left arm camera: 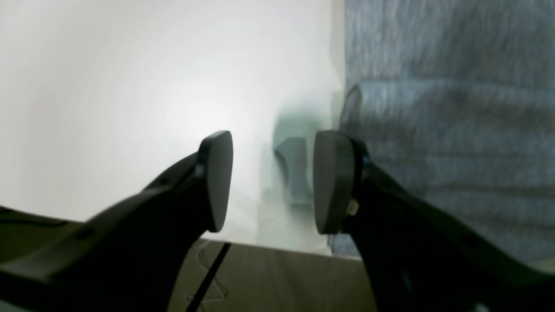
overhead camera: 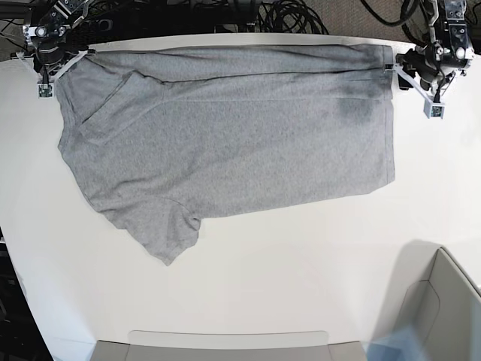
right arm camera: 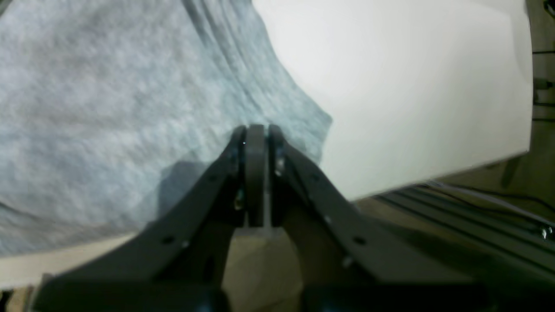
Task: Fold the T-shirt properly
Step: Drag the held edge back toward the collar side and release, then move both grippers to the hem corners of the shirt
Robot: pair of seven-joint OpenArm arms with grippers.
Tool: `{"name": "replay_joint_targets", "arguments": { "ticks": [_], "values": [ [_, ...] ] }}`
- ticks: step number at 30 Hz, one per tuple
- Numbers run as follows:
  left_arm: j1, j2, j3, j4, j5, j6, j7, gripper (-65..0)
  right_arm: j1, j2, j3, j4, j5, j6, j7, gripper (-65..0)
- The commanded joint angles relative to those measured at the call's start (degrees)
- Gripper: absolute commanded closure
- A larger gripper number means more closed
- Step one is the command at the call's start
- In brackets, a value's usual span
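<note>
The T-shirt [overhead camera: 225,143] lies flat along the counter's [overhead camera: 301,263] far edge, long axis running corner to corner. Right gripper [right arm camera: 256,143] is shut and empty above its far-left corner; left gripper [left arm camera: 272,177] gapes empty at the far-right hem, cloth just beside its jaws.

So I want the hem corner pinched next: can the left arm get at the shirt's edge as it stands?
Probably yes: the left gripper is open right beside the T-shirt edge, with only bare table between.
</note>
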Motion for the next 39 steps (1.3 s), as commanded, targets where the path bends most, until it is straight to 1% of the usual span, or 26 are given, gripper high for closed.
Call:
{"name": "replay_joint_targets", "arguments": {
  "ticks": [1, 4, 9, 11, 15, 19, 20, 23, 26, 29, 33, 34, 36, 38, 39],
  "values": [
    [-0.1, -1.1, -0.6, 1.0, 0.2, 0.2, -0.7, -29.9, 0.3, 0.5, 0.1, 2.5, 0.6, 0.9, 1.1, -1.4],
    [-0.1, -1.1, -0.6, 1.0, 0.2, 0.2, -0.7, -29.9, 0.4, -0.3, 0.2, 4.9, 0.6, 0.9, 1.1, -2.7],
    [-0.2, -1.1, -0.6, 1.0, 0.2, 0.2, -0.7, -29.9, 0.2, -0.7, 0.4, 9.3, 1.0, 0.9, 1.1, -15.4],
    [-0.2, -1.1, -0.6, 1.0, 0.2, 0.2, -0.7, -29.9, 0.9, -0.7, 2.2, 10.1, 1.1, 0.9, 1.1, -19.2],
    [-2.1, -0.9, -0.6, 4.6, 0.1, 0.2, -1.0, -29.9, 6.8, -0.4, 5.1, 11.8, 2.1, 0.9, 1.2, -20.1],
    [-6.4, 2.4, -0.6, 8.5, 0.1, 0.3, -0.7, -29.9, 13.8, -0.3, 4.6, 13.4, 1.8, 0.9, 1.3, -20.1],
    [-7.6, 3.2, -0.4, 9.0, 0.1, 0.3, -0.7, -29.9, 15.6, -0.3, 3.6, 13.4, 1.2, 0.9, 1.3, -20.1],
    [-10.4, 4.6, 0.0, 9.0, 0.1, 0.3, -0.4, -29.9, 19.5, -0.6, -3.6, 13.0, -4.2, 0.9, 1.3, -20.1],
    [-13.8, 5.5, -0.1, 9.0, 0.1, 0.3, 3.7, -29.9, 22.9, -1.1, -12.8, 11.4, -9.9, 0.9, 1.0, -20.1],
    [-17.9, 7.6, -0.4, 9.0, 0.1, 0.3, 7.6, -29.9, 26.5, -0.8, -20.2, 5.0, -11.1, 0.9, 1.1, -20.1],
    [-21.0, 10.9, -0.5, 9.0, 0.1, 0.7, 9.7, -29.8, 29.9, 3.1, -32.0, -10.0, -11.1, 0.9, 1.3, -20.1],
    [-21.2, 11.7, -0.5, 9.0, 0.1, 0.7, 9.9, -29.8, 30.7, 4.1, -35.1, -13.7, -11.0, -0.3, 1.3, -20.1],
    [-21.5, 12.9, -0.5, 8.9, 0.1, 0.7, 9.9, -29.8, 32.4, 5.8, -39.4, -20.1, -10.6, -6.5, 1.3, -20.1],
    [-21.9, 14.7, -0.5, 8.9, 0.2, 0.7, 9.9, -29.8, 34.8, 7.0, -41.3, -27.3, -8.4, -11.6, 1.3, -20.1],
    [-21.9, 15.3, -0.5, 8.9, 0.2, 0.7, 9.9, -29.8, 35.6, 8.0, -41.4, -30.1, -7.1, -13.2, 1.3, -20.1]
  ]
}}
